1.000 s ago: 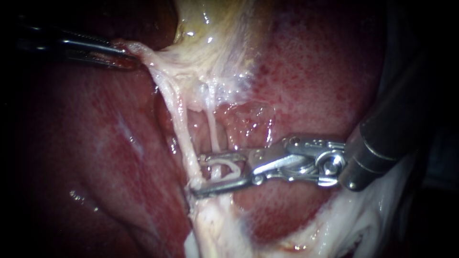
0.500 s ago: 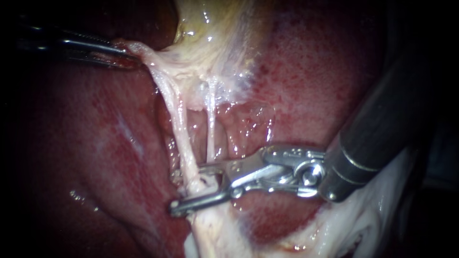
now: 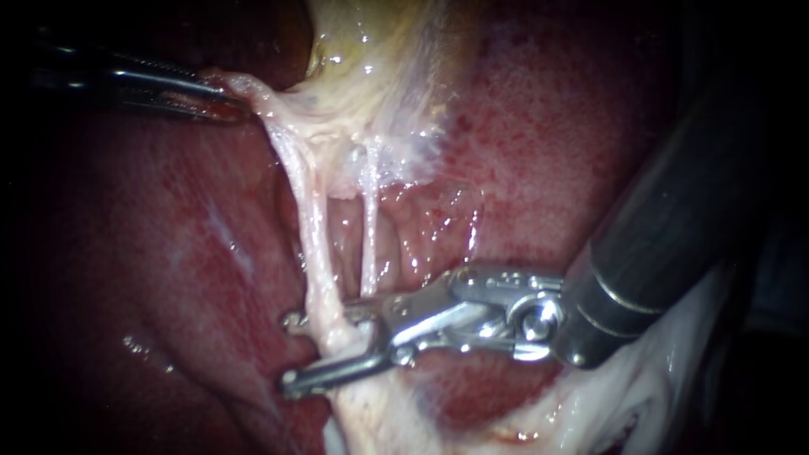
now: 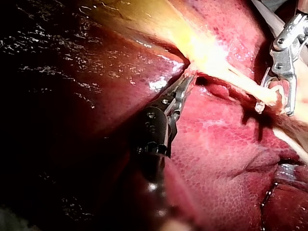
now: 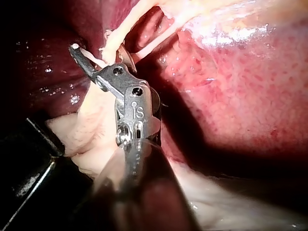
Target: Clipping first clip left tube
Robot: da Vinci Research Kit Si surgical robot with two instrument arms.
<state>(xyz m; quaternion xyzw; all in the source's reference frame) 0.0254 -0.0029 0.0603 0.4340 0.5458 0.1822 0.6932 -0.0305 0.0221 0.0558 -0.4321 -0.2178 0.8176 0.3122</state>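
Note:
The left tube [image 3: 316, 253] is a thick pale strand running down from the gallbladder [image 3: 379, 59]. A thinner right tube [image 3: 369, 244] hangs beside it. My right instrument [image 3: 291, 354], with metal jaws, comes in from the right. Its jaws stand open and straddle the left tube low down, one tip on each side. In the right wrist view the same jaws [image 5: 98, 53] reach past the tube [image 5: 113, 43]. My left instrument [image 3: 223, 94] is shut on pale gallbladder tissue at the upper left and holds it taut. The left wrist view shows that grip [image 4: 185, 83].
Dark red liver [image 3: 168, 253] lies all around and behind both tubes. Pale fatty tissue [image 3: 624, 396] spreads under the right instrument's shaft. In the left wrist view the right instrument [image 4: 284, 91] sits ahead around the left tube [image 4: 240, 79].
My right instrument has slid left: its open jaws were around the thin right tube and now straddle the left tube, tips beyond it. The left instrument has held still.

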